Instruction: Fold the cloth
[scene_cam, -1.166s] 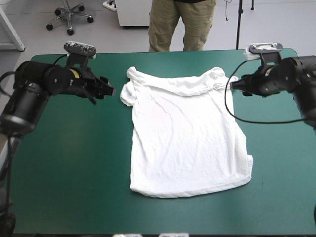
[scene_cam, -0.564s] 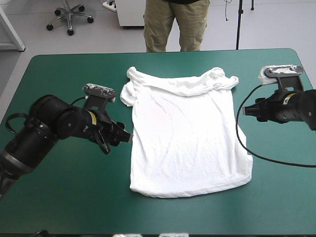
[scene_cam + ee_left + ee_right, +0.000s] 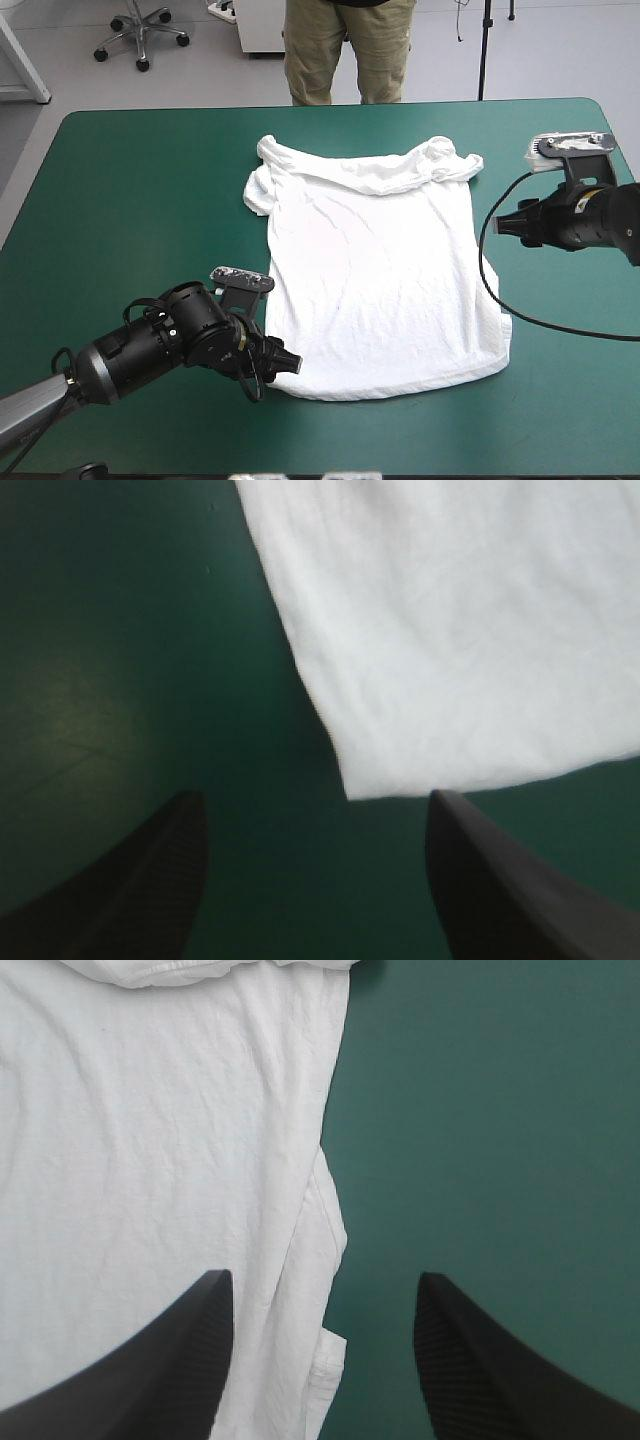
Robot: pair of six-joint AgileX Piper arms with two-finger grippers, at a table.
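The left gripper (image 3: 284, 360), fingers spread, was at the T-shirt's (image 3: 380, 270) near left corner — it could grab just one layer. The right gripper's (image 3: 503, 222) fingers were spread too.

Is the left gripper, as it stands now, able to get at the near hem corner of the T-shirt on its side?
Probably yes. The left gripper is open, and the T-shirt has its hem corner lying flat just ahead of the gap between the fingers. Only bare teal-green cover separates them; nothing blocks.
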